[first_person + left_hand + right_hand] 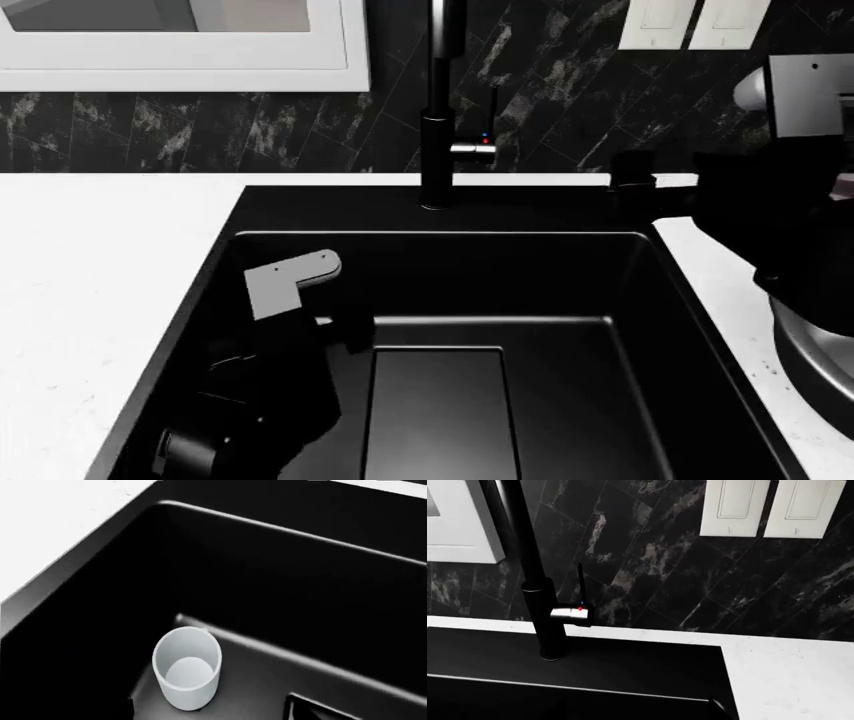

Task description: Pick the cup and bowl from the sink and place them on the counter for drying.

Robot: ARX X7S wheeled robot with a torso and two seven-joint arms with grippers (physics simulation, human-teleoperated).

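One small white cup (187, 667), upright and mouth up, on the floor of the black sink (287, 580), tucked into a corner where floor meets wall. Near it, a corner of the flat drain panel (313, 711). White counter (53, 525) along the rim above.

From the head: left arm (287, 340) reaching down into the left side of the basin, in front of the spot where the cup would be, so no cup visible there. Left gripper lost among dark shapes against the black basin; spread or clenched, impossible to tell.

Over on the right, right arm (787, 210) above the counter beside the sink. Under it, the curved grey rim of the steel bowl (807, 345), out of the basin, cut off by the picture's edge. Right gripper hidden as well; grasping or released, cannot tell.

Behind the sink, tall black faucet (537, 590), black marbled wall (660, 570), two white switch plates (736, 507).
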